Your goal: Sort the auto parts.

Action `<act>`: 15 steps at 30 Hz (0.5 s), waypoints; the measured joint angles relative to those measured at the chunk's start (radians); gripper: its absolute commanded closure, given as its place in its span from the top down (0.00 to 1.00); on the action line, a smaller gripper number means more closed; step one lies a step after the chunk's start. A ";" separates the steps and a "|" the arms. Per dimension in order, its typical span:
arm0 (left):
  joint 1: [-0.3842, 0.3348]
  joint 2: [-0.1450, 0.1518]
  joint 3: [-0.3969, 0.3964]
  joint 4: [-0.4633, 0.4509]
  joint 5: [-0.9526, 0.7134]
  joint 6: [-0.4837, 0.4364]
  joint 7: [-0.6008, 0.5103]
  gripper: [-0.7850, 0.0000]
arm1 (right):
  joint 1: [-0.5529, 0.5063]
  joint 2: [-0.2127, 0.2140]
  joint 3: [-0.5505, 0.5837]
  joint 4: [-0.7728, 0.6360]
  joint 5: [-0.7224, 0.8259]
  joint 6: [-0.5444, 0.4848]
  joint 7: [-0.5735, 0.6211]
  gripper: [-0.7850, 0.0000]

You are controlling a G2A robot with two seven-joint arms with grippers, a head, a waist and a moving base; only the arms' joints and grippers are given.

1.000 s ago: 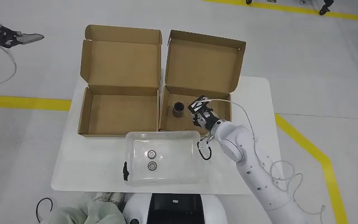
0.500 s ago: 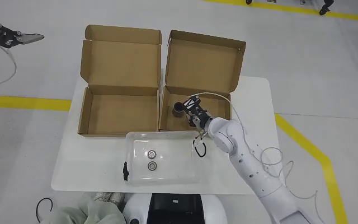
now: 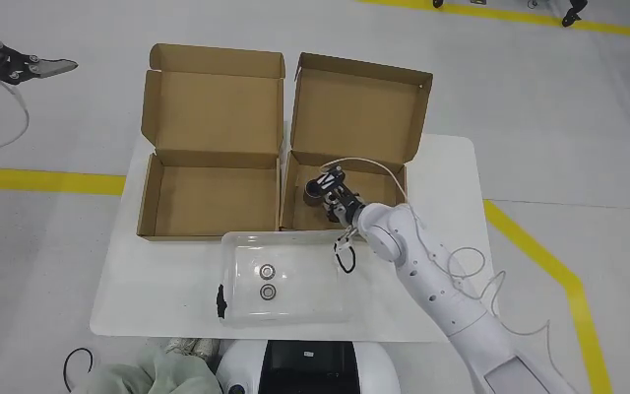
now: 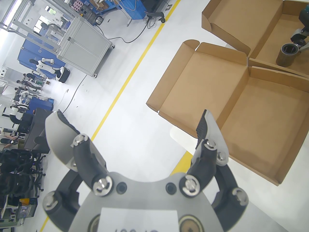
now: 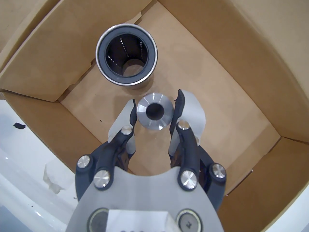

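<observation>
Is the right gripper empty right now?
Yes, the right gripper has let go of a small steel bushing inside the right cardboard box, beside the larger linear bearing.

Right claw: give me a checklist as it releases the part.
1. The small metal sleeve is loose between the fingers of the right claw: ok.
2. The claw is inside the walls of the right cardboard box, over bare floor: ok.
3. The large bearing stands upright in the same box and is not tipped: ok.
4. Gap between the sleeve and the bearing: cannot tell. They look close.
5. Height of the sleeve above the box floor: cannot tell.
6. The left claw is open and off to the side of the table, away from the drop spot: ok.
</observation>
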 measured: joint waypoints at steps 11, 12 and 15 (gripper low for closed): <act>0.000 0.000 0.000 0.000 0.000 0.000 0.000 1.00 | -0.041 0.008 0.013 -0.148 -0.084 0.028 0.028 0.62; 0.000 0.000 0.000 0.000 0.000 0.000 0.000 1.00 | -0.052 0.011 0.017 -0.177 -0.095 0.027 0.034 0.62; 0.000 0.000 0.000 0.000 0.000 0.000 0.000 1.00 | -0.093 0.020 0.030 -0.274 -0.123 0.005 0.035 0.61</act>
